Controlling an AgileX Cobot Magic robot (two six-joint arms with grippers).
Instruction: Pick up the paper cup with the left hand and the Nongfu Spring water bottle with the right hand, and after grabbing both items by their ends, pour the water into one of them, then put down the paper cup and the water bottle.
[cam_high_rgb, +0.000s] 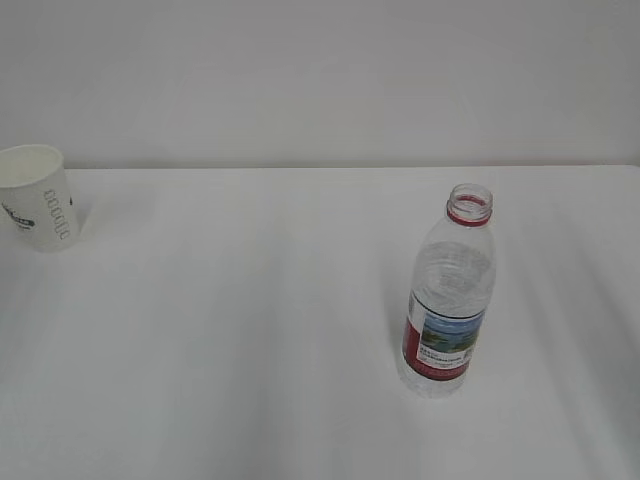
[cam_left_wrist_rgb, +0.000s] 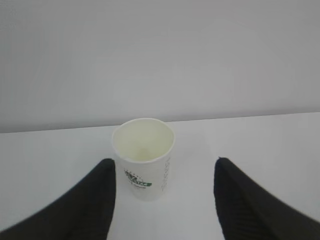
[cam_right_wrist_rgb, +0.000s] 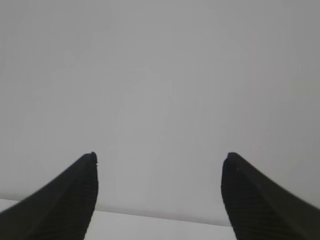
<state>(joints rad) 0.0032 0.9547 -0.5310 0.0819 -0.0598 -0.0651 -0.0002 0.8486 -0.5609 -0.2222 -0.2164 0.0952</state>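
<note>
paper cup (cam_high_rgb: 38, 209): upright, far left | water bottle (cam_high_rgb: 449, 293): upright, uncapped, right

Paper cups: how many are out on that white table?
1. The paper cup stands upright at the far left edge of the table, well apart from the bottle on the right. Part of the table lies outside the picture, so another could be hidden.

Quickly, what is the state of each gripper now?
Left gripper: open, holding nothing; the paper cup stands ahead, beyond its fingers, untouched.
Right gripper: open, holding nothing; only the wall ahead.
</note>
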